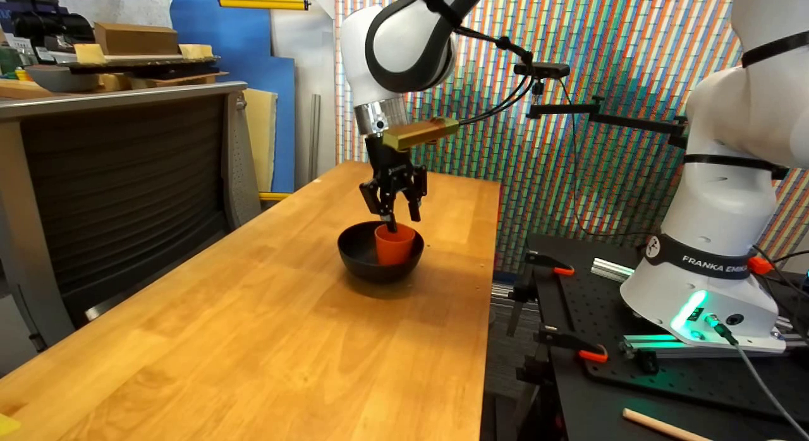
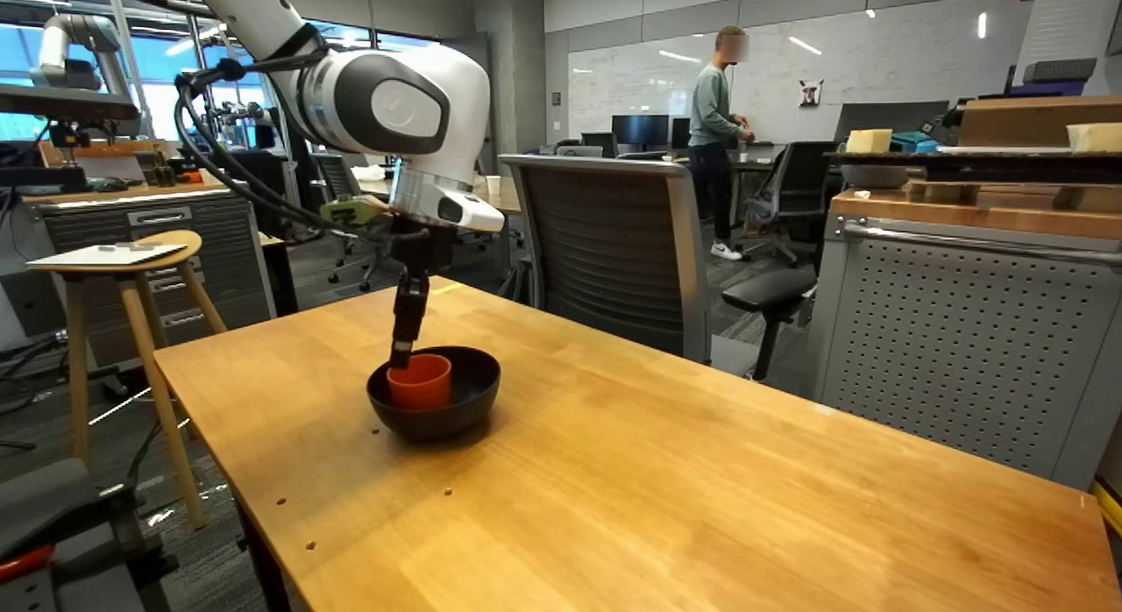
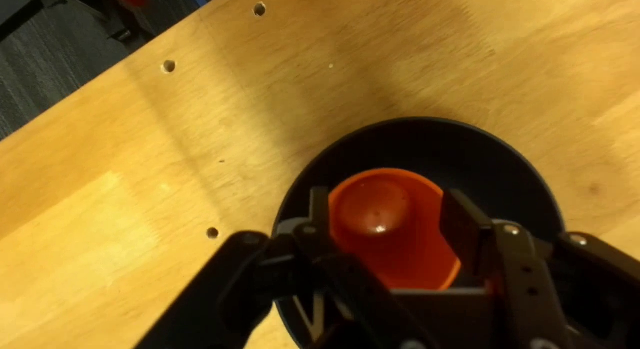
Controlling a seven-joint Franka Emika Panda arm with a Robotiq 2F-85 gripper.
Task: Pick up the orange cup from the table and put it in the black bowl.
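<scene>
In an exterior view: orange cup (image 1: 394,248) upright inside the black bowl (image 1: 373,273), bowl standing on the table (image 1: 303,340). Gripper (image 1: 403,218) hangs over the bowl, low by the cup's rim; whether it touches, can't tell.

In an exterior view: cup off-centre within the bowl. Office chair (image 2: 605,252) beyond the bowl; wooden stool (image 2: 182,245) well apart from it.

Wrist view: fingers (image 3: 465,229) spread wide, cup showing between them, down in the bowl; nothing gripped. Small holes (image 3: 212,233) in the table near the bowl.
</scene>
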